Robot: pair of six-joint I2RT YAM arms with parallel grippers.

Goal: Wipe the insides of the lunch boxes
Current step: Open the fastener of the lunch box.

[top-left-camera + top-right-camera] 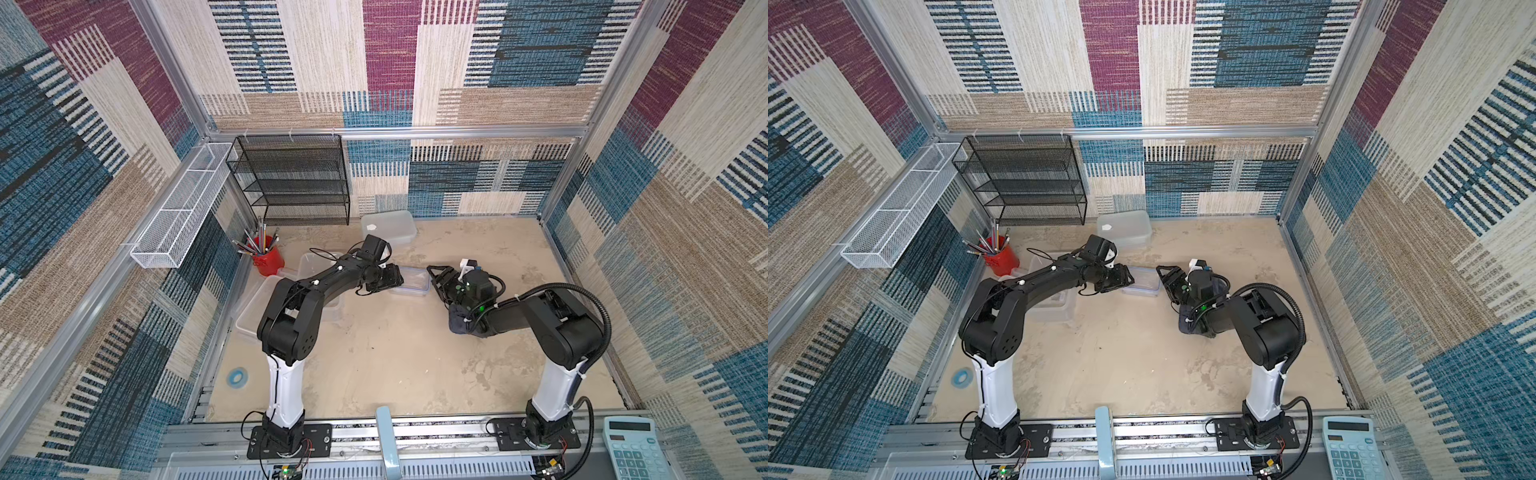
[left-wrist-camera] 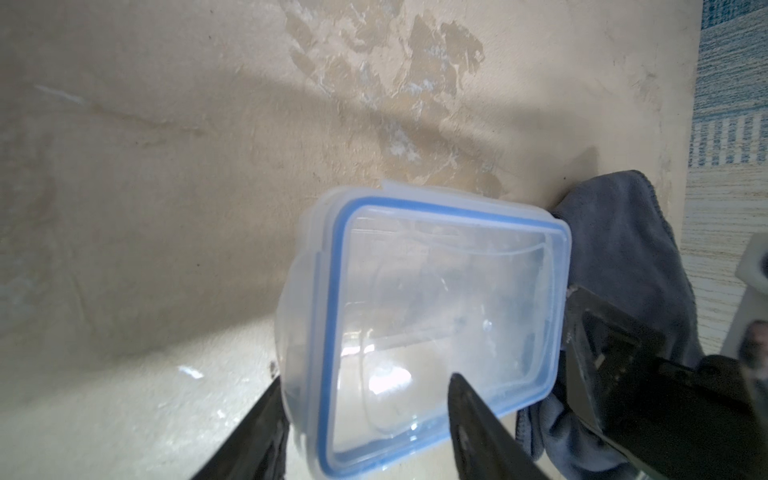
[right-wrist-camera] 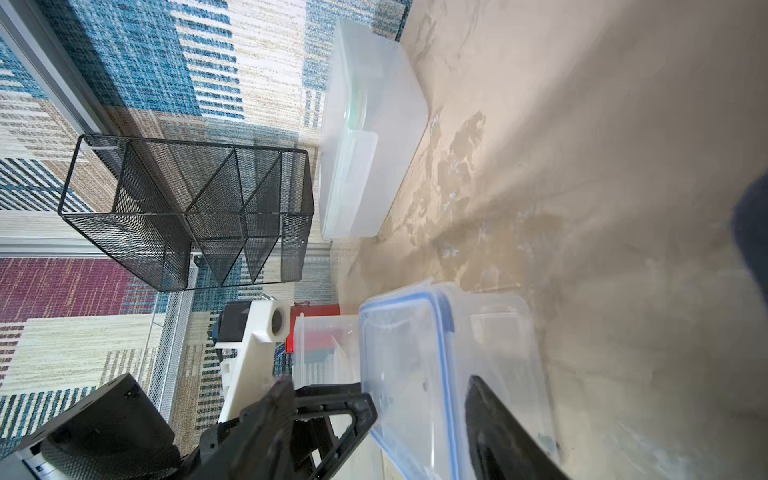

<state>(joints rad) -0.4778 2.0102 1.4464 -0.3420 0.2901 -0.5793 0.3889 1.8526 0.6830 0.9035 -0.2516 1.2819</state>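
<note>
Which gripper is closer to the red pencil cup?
Left. The left gripper is at the end of the small box nearer the red cup; the right gripper is at its opposite end, farther away.

The sandy, blotchy bench (image 1: 395, 357) has a black mesh rack (image 1: 291, 178) hanging from the rail at its back left, with a lidded whitish tub (image 1: 388, 227) just beside it. By the left wall are a red cup of pencils (image 1: 268, 259), a medium open tub (image 1: 309, 264) and a large open tub (image 1: 249, 311). Mid-bench there is a small blue-rimmed box (image 1: 411, 280), with a grey-blue cloth (image 1: 459, 326) near it. A blue tape roll (image 1: 237, 377) lies front left.
</note>
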